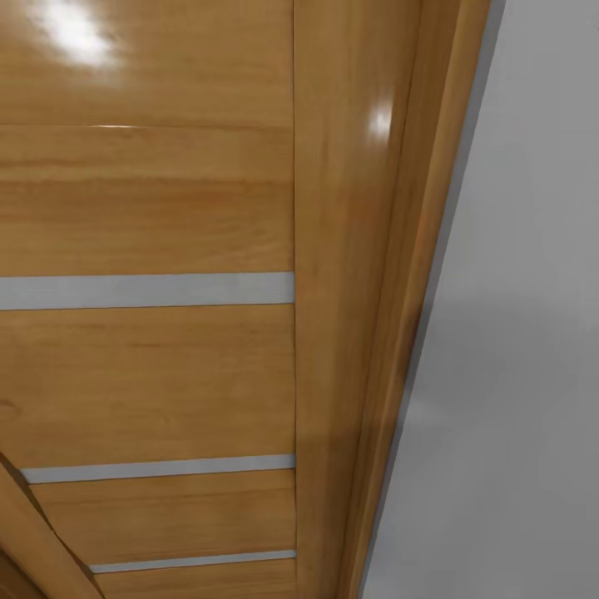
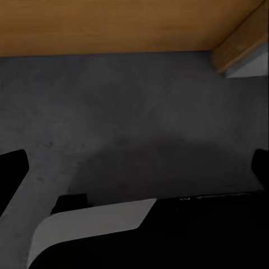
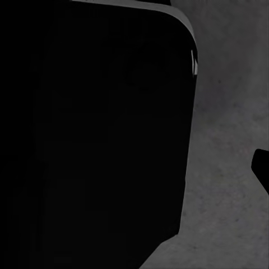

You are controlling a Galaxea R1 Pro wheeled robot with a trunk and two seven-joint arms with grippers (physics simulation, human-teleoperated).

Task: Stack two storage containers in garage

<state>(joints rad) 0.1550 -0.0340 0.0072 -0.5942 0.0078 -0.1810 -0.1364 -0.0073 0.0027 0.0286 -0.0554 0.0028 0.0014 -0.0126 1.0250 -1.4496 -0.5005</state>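
Close in front of the head camera stands a wooden panel door with a pale wall at its right. Below is grey concrete floor; no bin appears. The left pincer is wide open. Better turn away from the door slowly

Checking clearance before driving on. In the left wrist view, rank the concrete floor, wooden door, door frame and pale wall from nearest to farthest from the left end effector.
1. Concrete floor, directly ahead of the open left end effector.
2. Wooden door, standing across the floor's far edge.
3. Door frame and pale wall, at the door's end corner; too close to call.
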